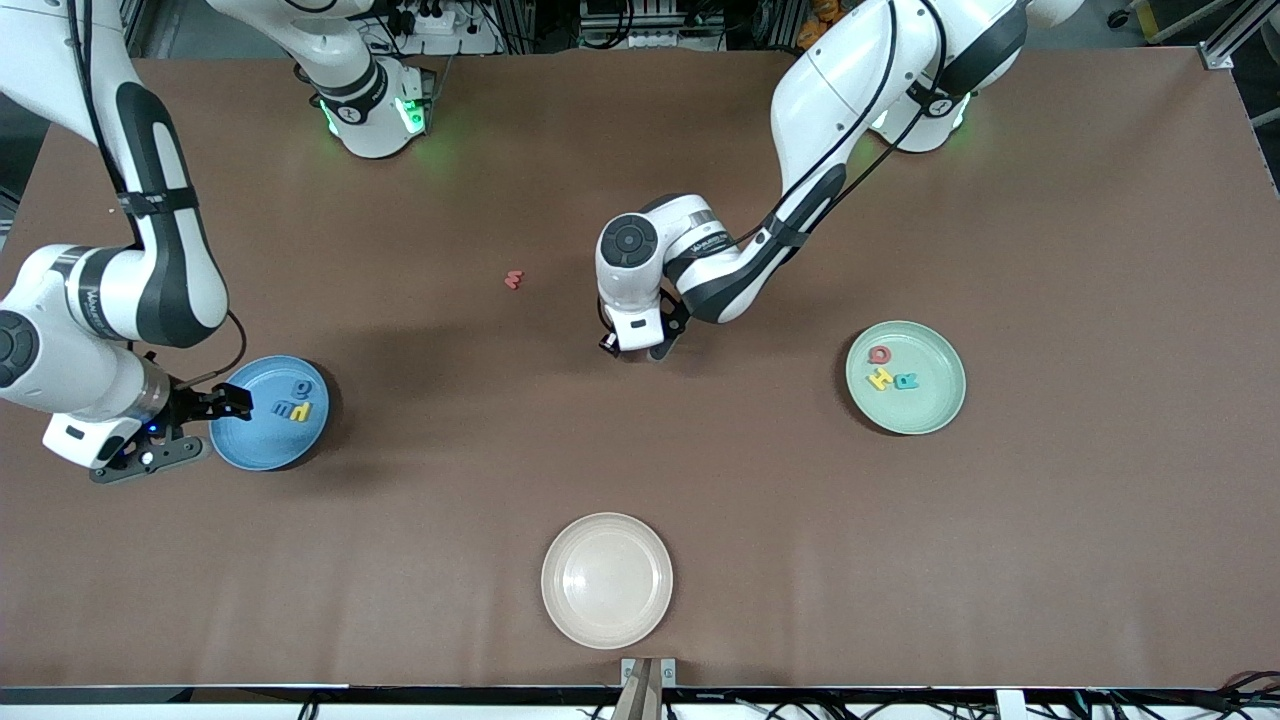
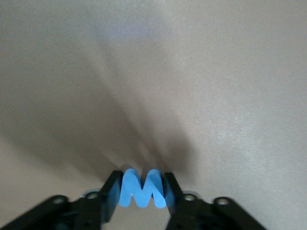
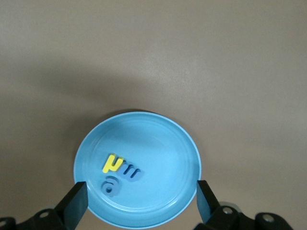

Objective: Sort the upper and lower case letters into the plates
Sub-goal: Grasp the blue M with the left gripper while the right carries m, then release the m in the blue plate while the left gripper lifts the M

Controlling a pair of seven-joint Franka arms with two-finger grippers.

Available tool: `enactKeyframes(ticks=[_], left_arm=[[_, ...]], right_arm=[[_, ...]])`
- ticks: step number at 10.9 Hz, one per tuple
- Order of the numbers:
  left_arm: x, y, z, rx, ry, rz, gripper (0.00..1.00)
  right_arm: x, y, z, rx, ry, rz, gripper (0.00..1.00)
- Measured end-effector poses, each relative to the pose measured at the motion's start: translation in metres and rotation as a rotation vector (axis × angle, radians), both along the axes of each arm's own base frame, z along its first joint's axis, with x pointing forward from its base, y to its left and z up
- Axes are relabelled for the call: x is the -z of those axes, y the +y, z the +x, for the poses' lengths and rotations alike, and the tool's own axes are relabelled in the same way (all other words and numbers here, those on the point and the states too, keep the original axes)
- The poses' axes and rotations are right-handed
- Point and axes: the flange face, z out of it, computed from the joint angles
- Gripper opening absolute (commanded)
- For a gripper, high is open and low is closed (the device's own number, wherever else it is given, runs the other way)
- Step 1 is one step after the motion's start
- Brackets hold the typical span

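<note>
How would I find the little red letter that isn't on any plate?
Start at the brown table, about its middle. The red letter lies alone on the bare surface, beside the left hand toward the right arm's end. Every other loose letter sits on the blue plate or green plate.

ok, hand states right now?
Left hand: closed on the blue letter M.
Right hand: open, empty, over the blue plate.

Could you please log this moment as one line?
left tool: shut on blue M | right tool: open over blue plate | red letter: on table
</note>
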Motion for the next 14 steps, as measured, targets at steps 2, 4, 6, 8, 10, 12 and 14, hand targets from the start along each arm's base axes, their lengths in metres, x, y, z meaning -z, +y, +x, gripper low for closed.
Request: enactKeyframes(ticks=[2, 4, 6, 8, 10, 12, 14], left_arm=[[0.000, 0.000, 0.000, 0.000, 0.000, 0.001, 0.19], [0.000, 0.000, 0.000, 0.000, 0.000, 0.001, 0.16], [-0.001, 0.001, 0.001, 0.002, -0.001, 0.000, 0.14], [-0.008, 0.009, 0.015, 0.015, 0.006, 0.001, 0.13], [-0.034, 0.031, 0.042, 0.045, 0.049, -0.021, 0.13], [-0.061, 0.064, 0.068, 0.087, 0.088, -0.011, 0.13], [-0.071, 0.091, 0.082, 0.156, 0.121, 0.032, 0.13]], right_arm=[[-0.008, 0.011, -0.002, 0.026, 0.007, 0.008, 1.00], [-0.016, 0.036, -0.002, 0.080, -0.003, 0.021, 1.00], [-0.014, 0.065, -0.005, 0.130, 0.002, 0.034, 1.00], [-0.005, 0.079, -0.010, 0.168, 0.020, 0.042, 1.00], [-0.002, 0.089, -0.014, 0.214, 0.032, 0.044, 1.00], [0.000, 0.095, -0.015, 0.238, 0.035, 0.044, 1.00], [0.000, 0.107, -0.016, 0.264, 0.034, 0.045, 1.00]])
